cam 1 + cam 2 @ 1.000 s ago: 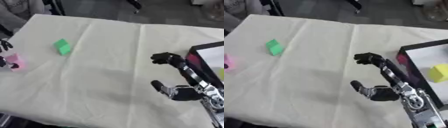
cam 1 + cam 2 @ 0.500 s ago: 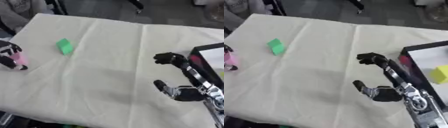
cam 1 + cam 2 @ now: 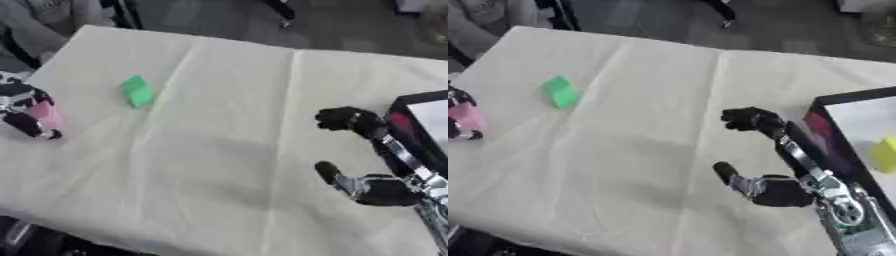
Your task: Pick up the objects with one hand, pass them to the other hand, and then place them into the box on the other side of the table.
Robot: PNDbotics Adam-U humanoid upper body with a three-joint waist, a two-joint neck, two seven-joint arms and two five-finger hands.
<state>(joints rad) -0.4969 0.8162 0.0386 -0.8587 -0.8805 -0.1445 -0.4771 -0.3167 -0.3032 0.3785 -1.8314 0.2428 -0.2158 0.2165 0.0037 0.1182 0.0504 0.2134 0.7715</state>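
pink block (image 3: 44, 114) at the table's left edge, left hand (image 3: 24, 110) wrapped around it | green block (image 3: 136, 91) lying loose just right of that | right hand (image 3: 773, 186) over the cloth (image 3: 219, 150), fingers relaxed, holding nothing | box (image 3: 859, 135) far right, yellow block (image 3: 885, 154) inside

The right hand (image 3: 776, 187) hovers over the table (image 3: 219, 165), just left of the box (image 3: 859, 125). The block (image 3: 136, 91) lies far to its left, and further left the left hand (image 3: 22, 112) holds another block (image 3: 44, 114) at the table's edge. One more block (image 3: 885, 154) lies in the box, right of the right hand.
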